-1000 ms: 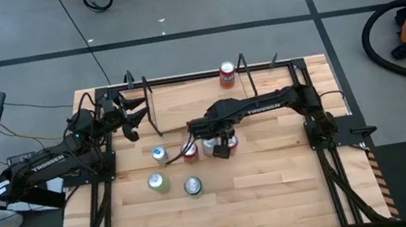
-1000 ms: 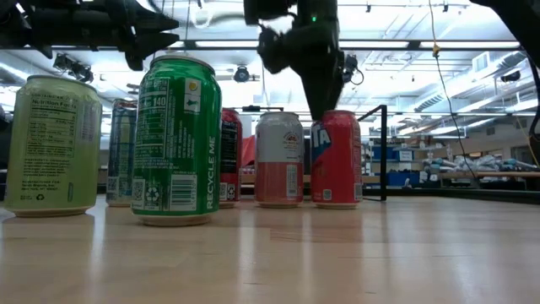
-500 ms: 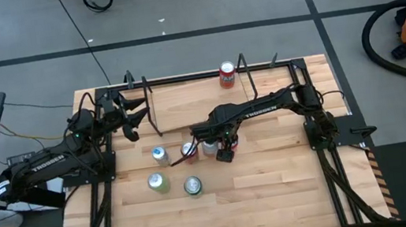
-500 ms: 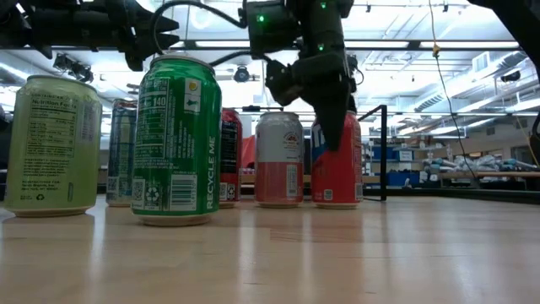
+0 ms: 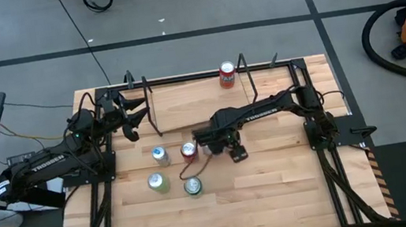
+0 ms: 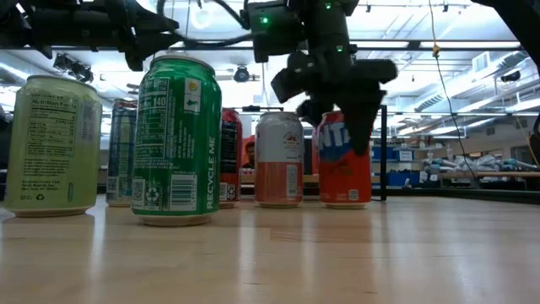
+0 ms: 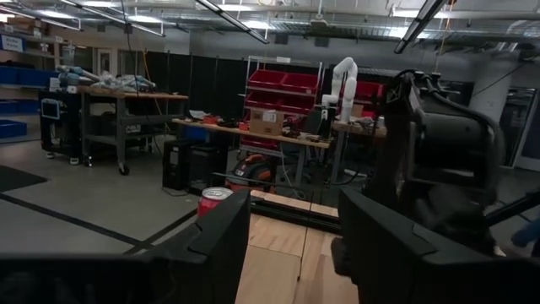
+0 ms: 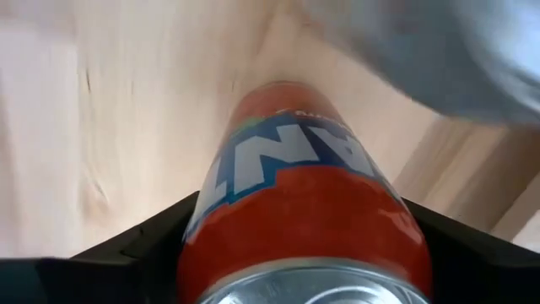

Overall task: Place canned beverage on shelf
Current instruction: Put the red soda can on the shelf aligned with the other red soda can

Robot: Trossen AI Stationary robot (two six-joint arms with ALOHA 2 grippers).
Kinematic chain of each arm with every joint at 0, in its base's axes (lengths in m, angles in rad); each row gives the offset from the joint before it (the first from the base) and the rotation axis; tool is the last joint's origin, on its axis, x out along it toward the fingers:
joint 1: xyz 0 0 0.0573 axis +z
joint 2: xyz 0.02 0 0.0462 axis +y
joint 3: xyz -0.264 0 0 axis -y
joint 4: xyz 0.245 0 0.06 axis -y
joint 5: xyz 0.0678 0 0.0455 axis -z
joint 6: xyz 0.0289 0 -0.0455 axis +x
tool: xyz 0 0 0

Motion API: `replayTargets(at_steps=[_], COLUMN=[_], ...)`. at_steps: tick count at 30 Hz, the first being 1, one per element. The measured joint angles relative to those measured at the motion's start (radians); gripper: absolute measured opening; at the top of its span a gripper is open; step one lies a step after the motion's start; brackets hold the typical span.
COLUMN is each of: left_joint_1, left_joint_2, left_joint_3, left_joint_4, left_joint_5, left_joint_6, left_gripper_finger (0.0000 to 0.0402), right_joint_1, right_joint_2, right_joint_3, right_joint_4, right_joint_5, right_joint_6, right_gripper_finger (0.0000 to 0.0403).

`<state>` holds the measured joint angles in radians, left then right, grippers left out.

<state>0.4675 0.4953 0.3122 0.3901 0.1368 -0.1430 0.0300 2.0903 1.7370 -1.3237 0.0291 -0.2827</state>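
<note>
My right gripper (image 5: 234, 152) is shut on an orange can (image 6: 344, 169), near the table's middle. The wrist view (image 8: 312, 194) looks down along this can. The shelf (image 5: 197, 102), a pale board with black rod uprights, lies at the far middle of the table. A red can (image 5: 227, 74) stands on its base at the shelf's far right end. My left gripper (image 5: 138, 113) is open and empty, in the air by the shelf's left end. My right gripper pinches the orange can's upper side wall (image 8: 211, 211) between its two fingers (image 8: 135, 241), one on each side just below the top rim. The fingers come from above, slanting down. The can stays nearly upright. I cannot tell whether its base is clear of the table.
A pale pink can (image 6: 279, 160) stands right beside the held one. A red can (image 5: 187, 150), a blue-white can (image 5: 159, 154), a pale green can (image 5: 157, 183) and a green can (image 5: 192, 186) stand to the left and nearer. There is bare tabletop (image 5: 291, 173) to the near right.
My right gripper has come down onto the orange can and taken hold of it. It has then moved with the can a little toward the table's near right, away from the pale pink can. The can stays nearly upright.
</note>
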Motion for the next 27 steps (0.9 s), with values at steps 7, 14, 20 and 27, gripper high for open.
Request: replayTargets(at_steps=[7, 14, 20, 27], left_joint_1=[0.0, 0.0, 0.0, 0.0], left_joint_2=[0.0, 0.0, 0.0, 0.0], left_joint_3=[0.0, 0.0, 0.0, 0.0], left_joint_4=[0.0, 0.0, 0.0, 0.0], left_joint_5=[0.0, 0.0, 0.0, 0.0], left_joint_6=[0.0, 0.0, 0.0, 0.0], left_gripper_finger=[0.0192, 0.0192, 0.0192, 0.0192], right_joint_1=[0.037, 0.048, 0.05, 0.038], right_joint_2=[0.0, 0.0, 0.0, -0.002], right_joint_3=[-0.001, -0.001, -0.001, 0.021], right_joint_4=[-0.002, 0.043, 0.036, 0.017], right_joint_5=[0.046, 0.056, 0.035, 0.0], right_joint_6=[-0.372, -0.238, -0.115, 0.196], right_gripper_finger=[0.0346, 0.0353, 0.0382, 0.0395])
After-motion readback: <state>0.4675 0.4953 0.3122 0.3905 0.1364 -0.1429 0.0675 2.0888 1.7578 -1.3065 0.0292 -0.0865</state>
